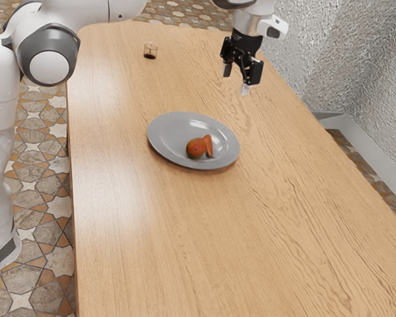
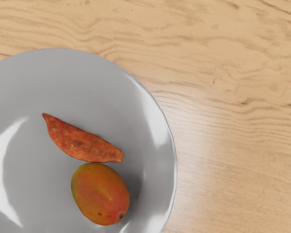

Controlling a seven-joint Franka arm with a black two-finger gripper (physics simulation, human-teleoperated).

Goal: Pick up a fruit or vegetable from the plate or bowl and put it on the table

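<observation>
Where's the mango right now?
The mango sits on the grey plate, right beside the sweet potato; in the exterior view it's on the sweet potato's left.

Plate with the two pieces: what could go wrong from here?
The mango sits right against the sweet potato, so a closing gripper might bump or drag the neighbor. The mango's smooth, rounded skin may let it roll or slip if gripped off-center. Both lie inside the plate's raised rim, which a low approach could clip.
</observation>
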